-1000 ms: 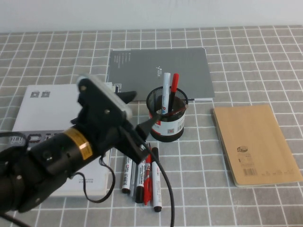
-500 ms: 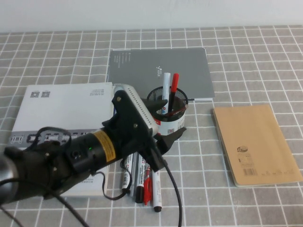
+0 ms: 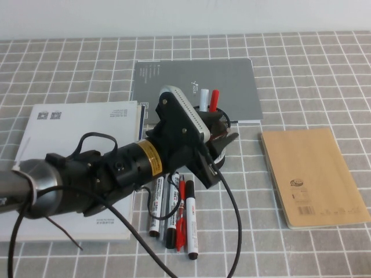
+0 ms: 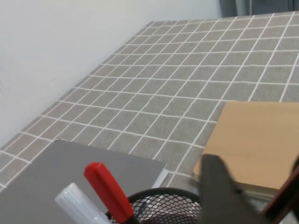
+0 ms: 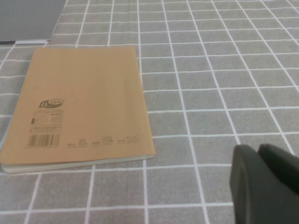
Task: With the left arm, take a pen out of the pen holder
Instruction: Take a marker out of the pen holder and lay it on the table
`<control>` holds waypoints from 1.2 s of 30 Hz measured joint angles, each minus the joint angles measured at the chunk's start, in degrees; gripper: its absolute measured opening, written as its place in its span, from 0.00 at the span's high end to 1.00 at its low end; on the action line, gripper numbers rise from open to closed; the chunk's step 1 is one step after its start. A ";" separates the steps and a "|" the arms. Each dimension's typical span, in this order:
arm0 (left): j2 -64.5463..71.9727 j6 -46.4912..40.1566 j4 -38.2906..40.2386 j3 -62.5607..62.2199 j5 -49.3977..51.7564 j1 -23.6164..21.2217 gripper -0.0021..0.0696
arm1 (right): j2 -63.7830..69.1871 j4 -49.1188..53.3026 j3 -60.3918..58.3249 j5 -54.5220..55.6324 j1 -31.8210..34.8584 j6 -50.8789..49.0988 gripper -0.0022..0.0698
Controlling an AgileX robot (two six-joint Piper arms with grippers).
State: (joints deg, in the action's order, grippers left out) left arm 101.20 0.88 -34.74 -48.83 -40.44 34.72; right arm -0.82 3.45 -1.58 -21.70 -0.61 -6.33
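We're looking at a desk (image 3: 324, 63) covered edge to edge by a grey cloth (image 3: 69, 69) ruled in white grid lines. A plain white wall (image 3: 185, 17) runs along the far side. The light is soft and even.

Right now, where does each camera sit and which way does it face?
High view: raised on the robot's side, angled down at the table; shows the left arm, left gripper open at the pen holder.
Left wrist view: on the left wrist, looking past its fingers over the holder's rim toward the wall.
Right wrist view: on the right wrist, looking down at the tan notebook; the right gripper shows above the table near it.
Shared: the tan notebook appears in all three.
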 joint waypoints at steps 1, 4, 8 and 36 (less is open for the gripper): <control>0.05 0.12 0.00 -0.12 0.00 0.00 0.57 | 0.00 0.00 0.00 0.00 0.00 0.00 0.99; 0.05 0.12 0.00 -0.21 0.00 -0.12 0.78 | 0.00 0.00 0.00 0.00 0.00 0.00 0.99; -0.47 -0.88 0.18 -0.72 -0.34 -1.04 0.93 | 0.00 0.00 0.00 0.00 0.00 0.00 0.99; -29.56 38.51 5.92 -8.04 49.65 -2.00 0.94 | 0.00 0.00 0.00 0.00 0.00 0.00 0.99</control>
State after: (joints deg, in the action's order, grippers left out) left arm 71.64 39.39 -28.81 -56.87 9.21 32.72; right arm -0.82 3.45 -1.58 -21.70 -0.61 -6.33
